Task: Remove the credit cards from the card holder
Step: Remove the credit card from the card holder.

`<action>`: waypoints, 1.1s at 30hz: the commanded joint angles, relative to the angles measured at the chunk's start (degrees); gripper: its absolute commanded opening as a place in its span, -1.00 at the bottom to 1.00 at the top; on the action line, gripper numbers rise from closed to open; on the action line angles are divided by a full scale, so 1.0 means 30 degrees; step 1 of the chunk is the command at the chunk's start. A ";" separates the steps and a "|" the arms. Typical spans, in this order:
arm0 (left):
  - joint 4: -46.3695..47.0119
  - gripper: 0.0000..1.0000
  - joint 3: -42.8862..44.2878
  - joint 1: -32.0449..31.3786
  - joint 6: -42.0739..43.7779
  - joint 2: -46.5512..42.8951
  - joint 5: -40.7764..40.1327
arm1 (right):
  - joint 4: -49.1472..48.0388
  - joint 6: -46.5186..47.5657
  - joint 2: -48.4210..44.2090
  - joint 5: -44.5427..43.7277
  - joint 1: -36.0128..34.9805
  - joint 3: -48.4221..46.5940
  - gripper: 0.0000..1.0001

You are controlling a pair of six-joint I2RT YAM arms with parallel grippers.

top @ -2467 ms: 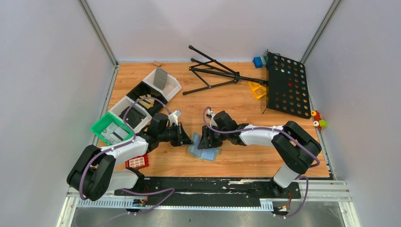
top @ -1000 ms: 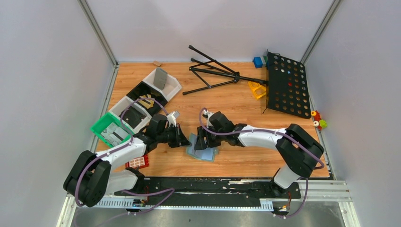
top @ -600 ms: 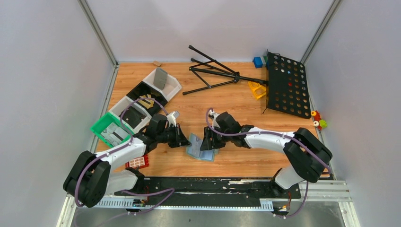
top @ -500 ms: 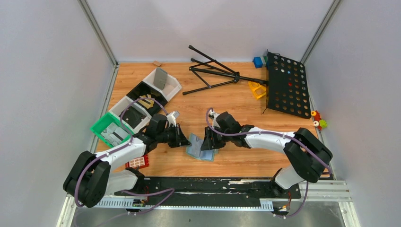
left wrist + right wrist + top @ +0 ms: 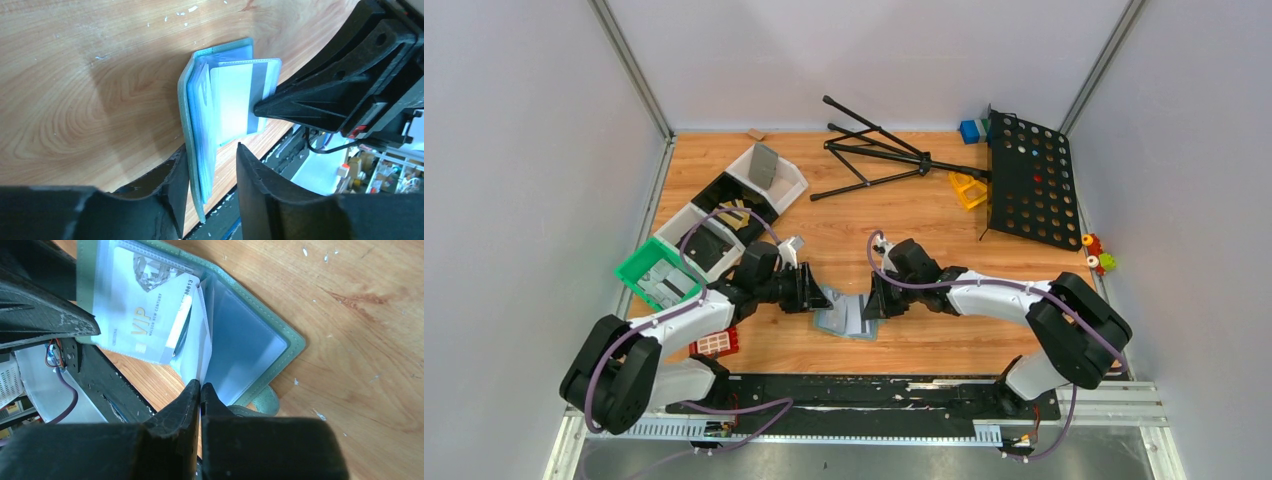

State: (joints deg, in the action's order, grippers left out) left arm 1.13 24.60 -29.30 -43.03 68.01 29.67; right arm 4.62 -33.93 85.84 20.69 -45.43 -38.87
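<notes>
Right wrist: right gripper [image 5: 200, 385] pinched a sleeve of card holder [image 5: 250, 335] at 6 o'clock; left gripper [image 5: 211, 151] spread, straddling its edge.

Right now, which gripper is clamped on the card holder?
The right gripper: fingers shut on a pale sleeve of the card holder. The left gripper straddles its edge, fingers apart.

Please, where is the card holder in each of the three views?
Top external: card holder low centre, between left gripper and right gripper.
Left wrist: centre, its cover beside the left gripper's fingers.
Right wrist: upper centre, open.
Shared landmark: right gripper, shut on a pale inner leaf.
</notes>
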 commanded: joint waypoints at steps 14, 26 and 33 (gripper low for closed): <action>0.2141 -0.99 -0.0328 -0.0339 0.0216 0.1633 -0.0339 | 0.2226 0.1312 -0.0723 -0.1986 0.0623 -0.0481 -0.64; 0.4345 -1.00 -0.0749 -0.0341 -0.2357 -0.1571 0.1607 | 0.4049 0.2084 -0.6375 -0.2893 0.2180 0.0506 0.85; 0.6640 -1.00 -0.1177 -0.0341 -0.4564 -0.3376 0.2469 | 0.2358 0.1363 -0.8945 0.2066 0.4809 0.1748 1.00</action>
State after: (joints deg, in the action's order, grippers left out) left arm 13.39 21.37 -30.04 -51.64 61.32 34.17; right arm 15.51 -28.38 61.56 17.52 -34.59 -35.59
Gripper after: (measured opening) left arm 0.029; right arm 0.996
